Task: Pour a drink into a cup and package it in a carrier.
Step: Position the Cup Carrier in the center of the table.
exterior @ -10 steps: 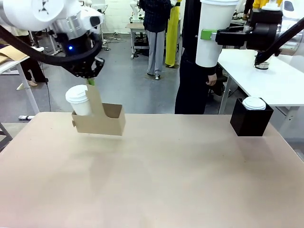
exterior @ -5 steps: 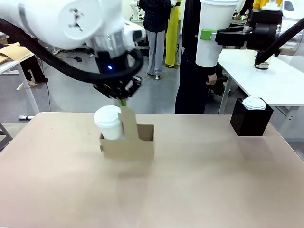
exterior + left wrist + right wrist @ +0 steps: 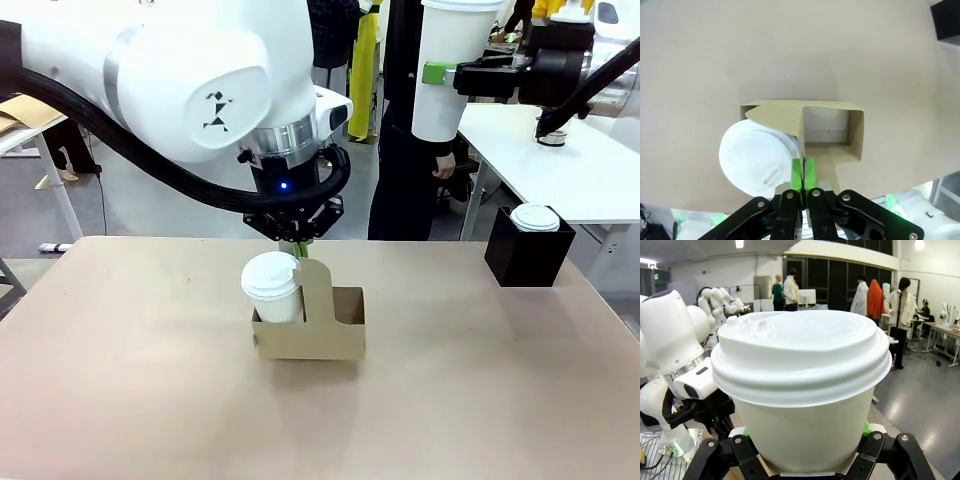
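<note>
Change: a second ago my left hand [image 3: 298,247] had the carrier [image 3: 320,335] hanging off the desk [image 3: 120,400] near its far-left corner; since then I've swung it in towards the middle and brought it down.
Carrier now: mid-desk, a little nearer the far edge, on the surface or just above it; I can't tell which.
Left hand: pinched right down on the upright handle tab [image 3: 801,131], with only the card between the green pads.
Meaning: I judge this as positioning, putting the empty pocket [image 3: 826,127] where a cup can be dropped in.
Long axis: the carrier runs left to right, parallel to the far edge.
Facing: pockets open upward, the filled one towards the left edge and the empty one towards the right edge.
Cup [image 3: 272,285]: upright in the left pocket, lid up.
Right hand [image 3: 441,73]: closed round a second cup [image 3: 805,390], lidded and upright, high over the far-right corner.
Next: I expect that one to go in the empty pocket.
</note>
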{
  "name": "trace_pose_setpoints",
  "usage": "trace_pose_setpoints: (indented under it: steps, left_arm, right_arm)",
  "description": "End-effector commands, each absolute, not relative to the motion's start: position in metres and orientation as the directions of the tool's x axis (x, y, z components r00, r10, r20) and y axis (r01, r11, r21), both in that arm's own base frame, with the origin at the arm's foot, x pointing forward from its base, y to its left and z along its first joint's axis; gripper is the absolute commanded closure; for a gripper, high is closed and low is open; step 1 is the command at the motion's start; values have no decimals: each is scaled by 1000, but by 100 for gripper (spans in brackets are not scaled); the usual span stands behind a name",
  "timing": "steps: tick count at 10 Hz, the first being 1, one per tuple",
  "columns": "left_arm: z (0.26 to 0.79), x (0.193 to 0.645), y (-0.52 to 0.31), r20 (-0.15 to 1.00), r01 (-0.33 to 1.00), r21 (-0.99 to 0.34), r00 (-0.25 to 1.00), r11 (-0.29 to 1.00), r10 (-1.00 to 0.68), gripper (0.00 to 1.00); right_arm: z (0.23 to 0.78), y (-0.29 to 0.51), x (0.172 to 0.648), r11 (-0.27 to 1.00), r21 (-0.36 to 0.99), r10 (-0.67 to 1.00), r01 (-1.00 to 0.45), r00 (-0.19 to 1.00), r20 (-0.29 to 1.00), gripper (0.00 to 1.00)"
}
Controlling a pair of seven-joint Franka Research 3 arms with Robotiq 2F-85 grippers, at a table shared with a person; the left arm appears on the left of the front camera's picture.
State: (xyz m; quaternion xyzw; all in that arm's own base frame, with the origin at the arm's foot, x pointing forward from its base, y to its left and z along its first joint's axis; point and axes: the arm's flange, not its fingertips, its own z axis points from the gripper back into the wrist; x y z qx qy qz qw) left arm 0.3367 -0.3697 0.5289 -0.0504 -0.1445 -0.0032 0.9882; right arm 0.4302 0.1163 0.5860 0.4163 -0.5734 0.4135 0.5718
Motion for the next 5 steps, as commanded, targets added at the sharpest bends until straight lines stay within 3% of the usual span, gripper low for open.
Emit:
trace_pose_setpoints:
  steps: [1,5]
  left_arm:
    - [519,340,-379,299,10,-73,954,997,12,98]
    - [498,352,-396,274,13,-17,962,1000,-8,98]
  right_arm:
    - [589,117,430,307,-3,-11,-952,-7,1000,20]
    - [589,117,430,307,-3,-11,-952,-7,1000,20]
